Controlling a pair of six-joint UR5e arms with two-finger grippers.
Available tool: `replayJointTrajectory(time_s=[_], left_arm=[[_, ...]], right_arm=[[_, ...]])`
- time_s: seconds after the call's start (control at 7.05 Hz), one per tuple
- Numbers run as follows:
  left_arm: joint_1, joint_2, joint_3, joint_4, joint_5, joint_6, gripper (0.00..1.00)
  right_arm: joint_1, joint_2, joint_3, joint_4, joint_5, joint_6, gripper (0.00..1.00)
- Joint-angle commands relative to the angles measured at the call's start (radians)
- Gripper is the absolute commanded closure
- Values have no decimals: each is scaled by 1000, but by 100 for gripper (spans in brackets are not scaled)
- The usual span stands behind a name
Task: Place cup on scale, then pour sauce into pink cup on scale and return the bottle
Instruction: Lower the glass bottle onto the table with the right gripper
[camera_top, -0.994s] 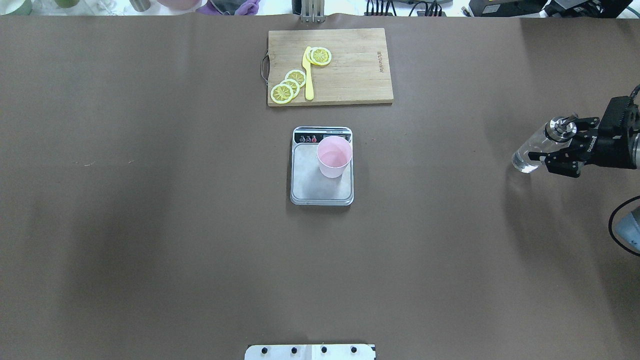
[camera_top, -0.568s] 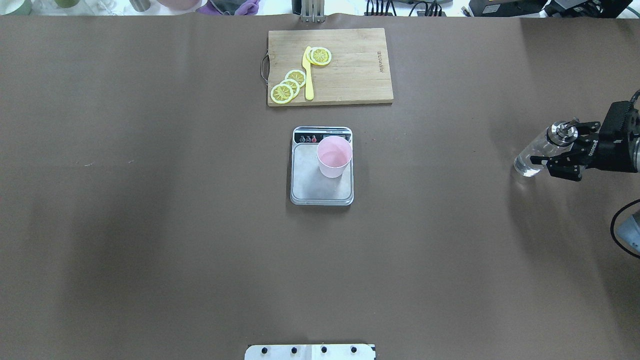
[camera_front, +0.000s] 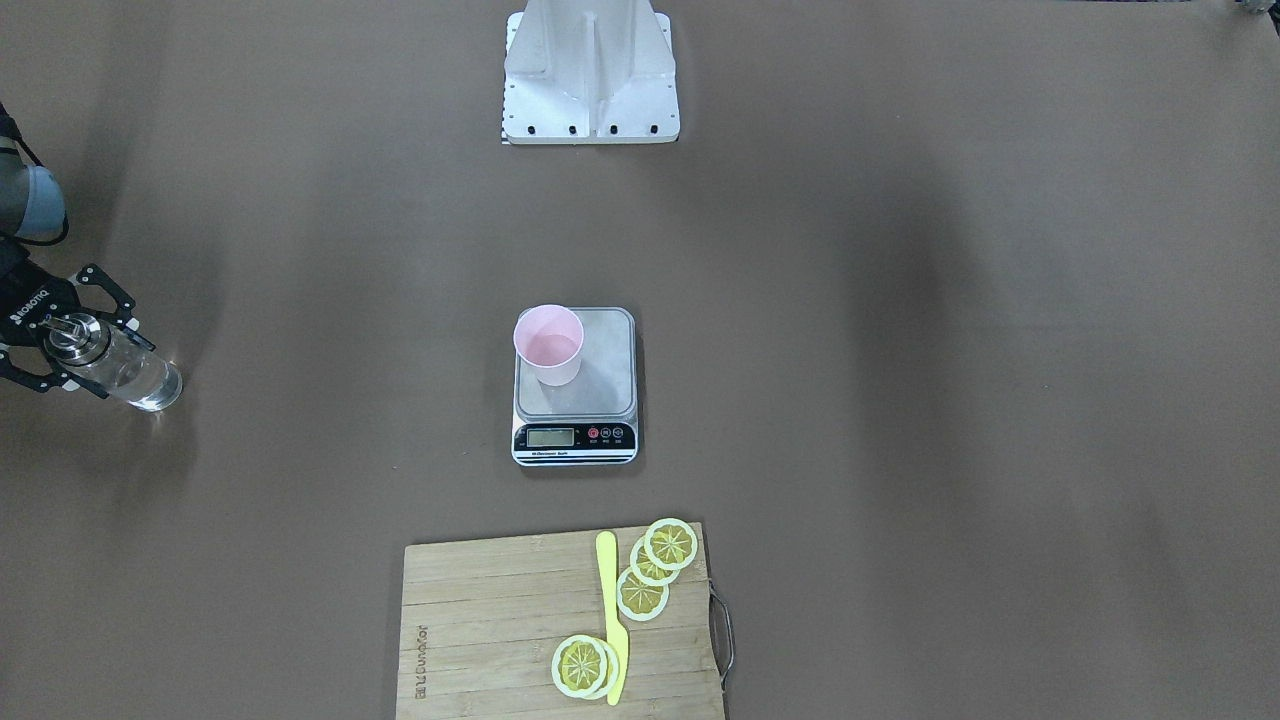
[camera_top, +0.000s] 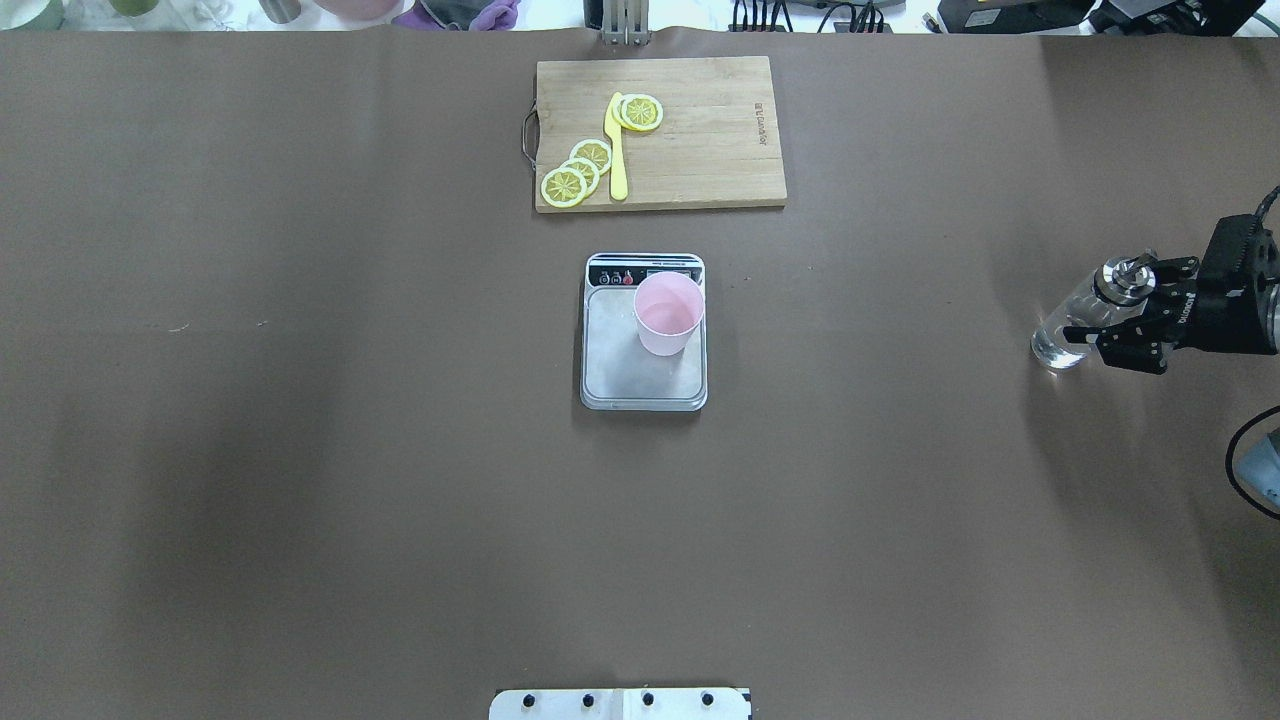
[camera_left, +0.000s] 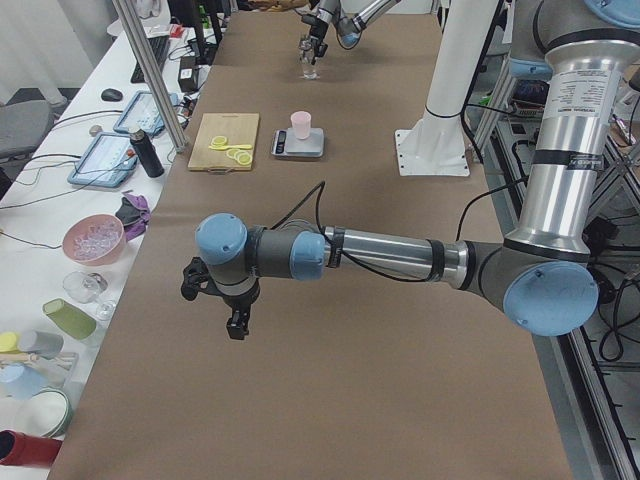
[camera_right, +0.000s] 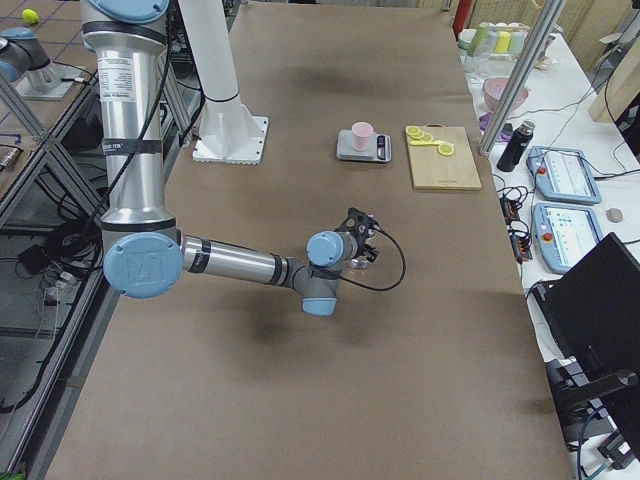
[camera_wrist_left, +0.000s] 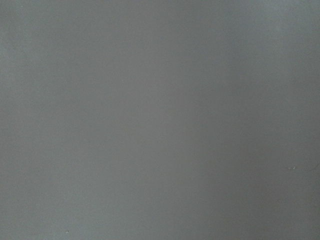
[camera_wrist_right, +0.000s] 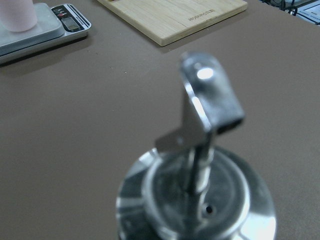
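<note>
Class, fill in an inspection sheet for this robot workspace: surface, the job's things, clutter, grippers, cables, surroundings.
Surface: brown-covered table; no spill seen.
Job's things: pink cup upright on the scale, toward the platform's robot-right edge. The bottle is far off on the robot's right, with clear liquid inside.
Clutter: cutting board beyond the scale, carrying lemon slices and a yellow knife.
Grippers: right gripper shut on the bottle. The left gripper hangs over bare table; it is empty, but whether it is open or shut cannot be told.
Cables: black cable looped beside the right arm.
Surroundings: side bench with tablets and a pink bowl.
</note>
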Motion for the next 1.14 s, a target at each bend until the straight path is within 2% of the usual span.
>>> replayJointTrajectory(time_s=[0.0, 0.57, 0.85, 0.99], left_arm=[[0, 1, -3, 0, 0, 0, 3], [0, 12, -14, 0, 0, -2, 3], [0, 12, -15, 0, 0, -2, 3], [0, 15, -17, 0, 0, -2, 3]], right_arm=[[0, 0, 1, 0, 0, 0, 45], [-2, 2, -1, -1, 0, 1, 24], [-2, 4, -1, -2, 0, 1, 19], [0, 2, -1, -2, 1, 1, 6]])
